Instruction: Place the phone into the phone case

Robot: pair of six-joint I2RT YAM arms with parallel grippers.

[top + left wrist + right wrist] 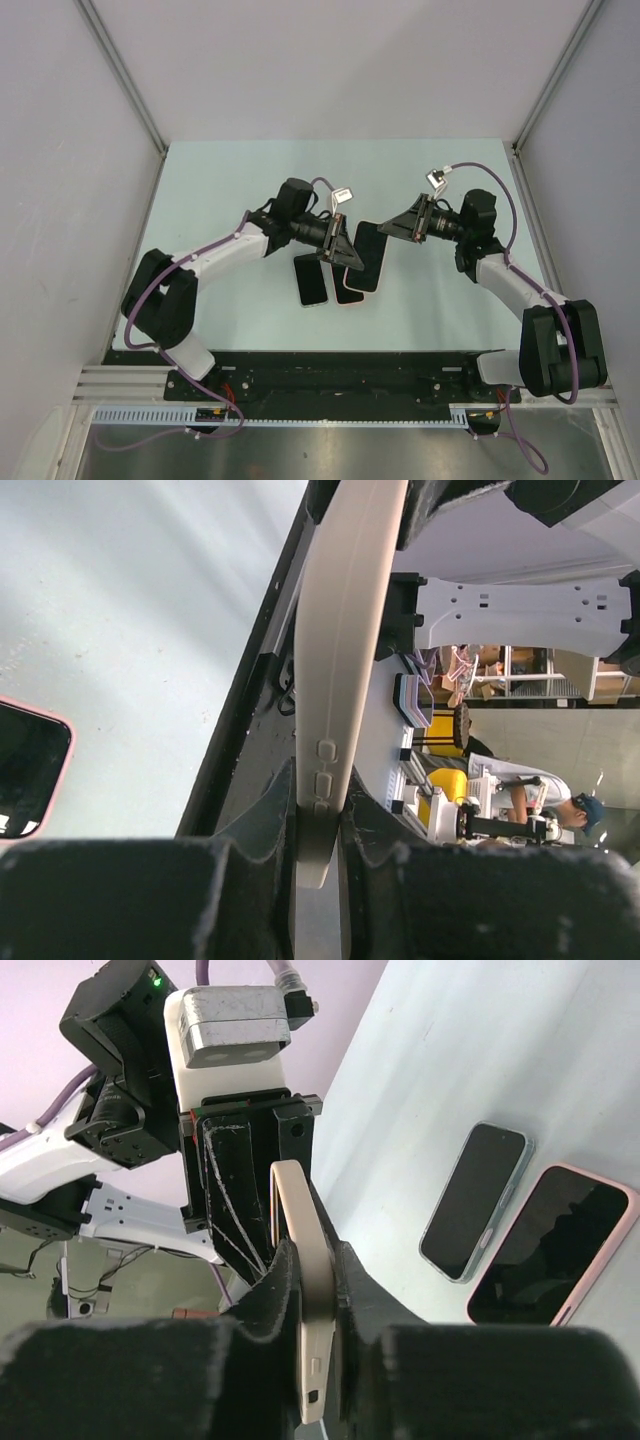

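Above the pale worktop [230,180], the left end effector [318,802] and the right end effector [312,1260] each clamp one end of the beige phone case [345,630], which is held roughly flat between them. A pink-rimmed phone [555,1250] and a grey-rimmed phone [475,1200] lie flat, side by side, near the case.

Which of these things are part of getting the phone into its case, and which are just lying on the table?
In the job: beige case, black-faced from above, so perhaps with the phone in it; left gripper and right gripper, both shut on it.
Lying about: pink-cased phone and grey-blue phone, flat on the table, untouched.
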